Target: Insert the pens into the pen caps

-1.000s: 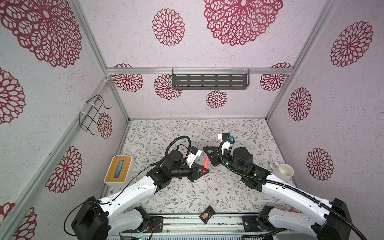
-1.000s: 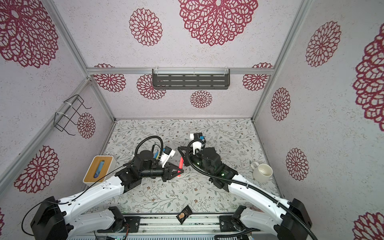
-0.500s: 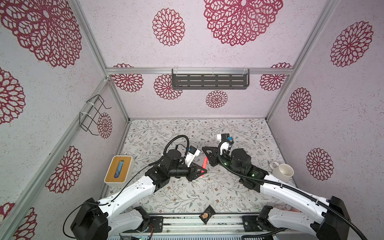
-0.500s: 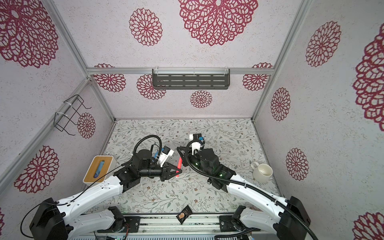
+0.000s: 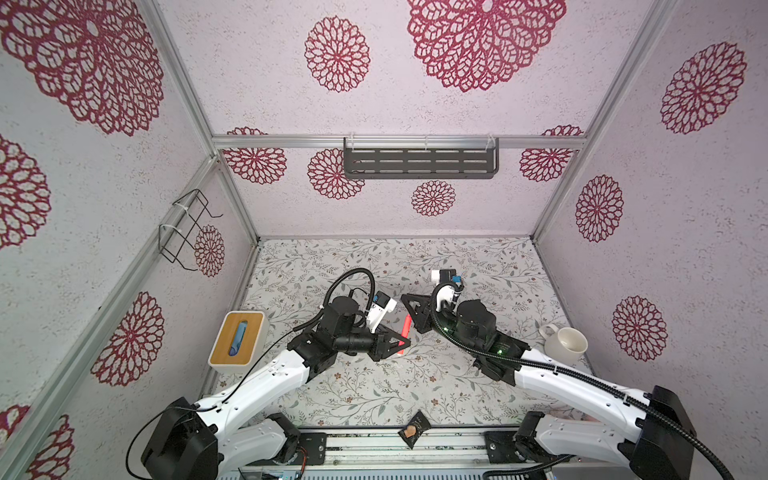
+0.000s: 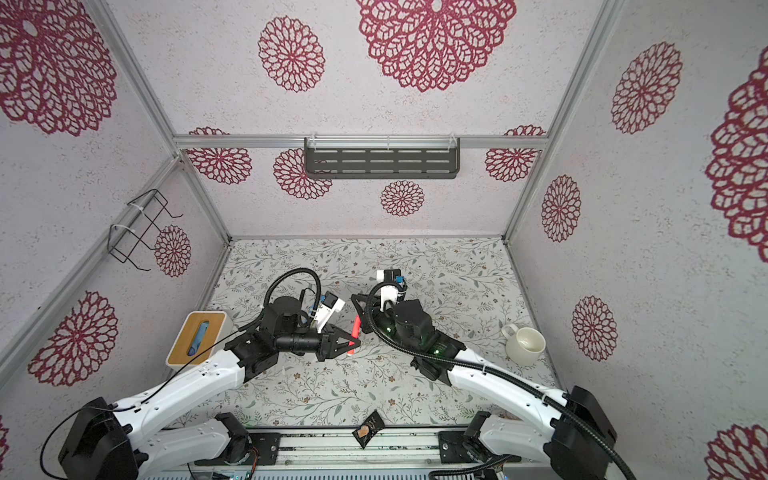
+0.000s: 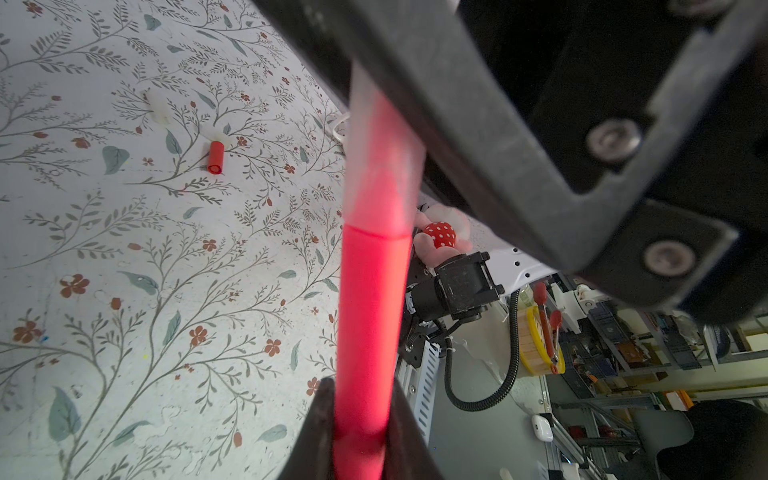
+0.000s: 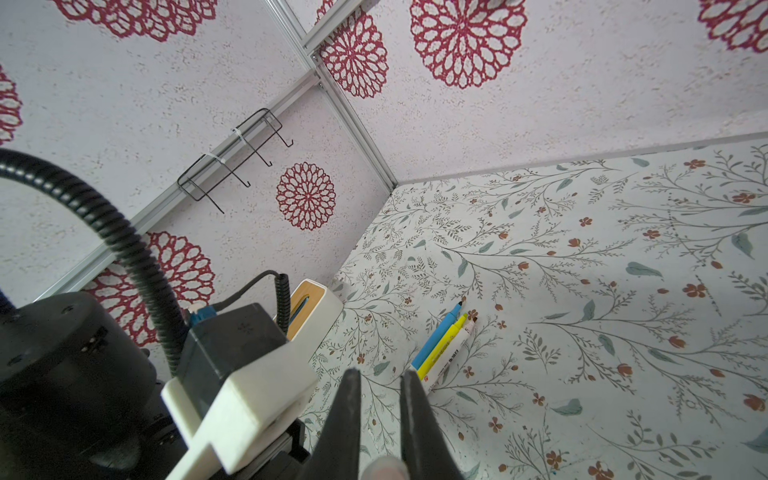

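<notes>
Over mid mat (image 5: 478, 270) | orange-red pen (image 5: 406, 330) clamped at six o'clock end by left gripper (image 7: 360, 409) | twelve o'clock end pinched by right gripper (image 8: 380, 395)

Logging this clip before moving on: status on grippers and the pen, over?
Both shut: left gripper and right gripper on opposite ends of the orange-red pen. Pen held above the table. Loose red cap lies on it, nothing covering it.

Arms reaching inward, left tool (image 5: 402, 343) and right tool (image 5: 407, 302) both clamped, close together
</notes>
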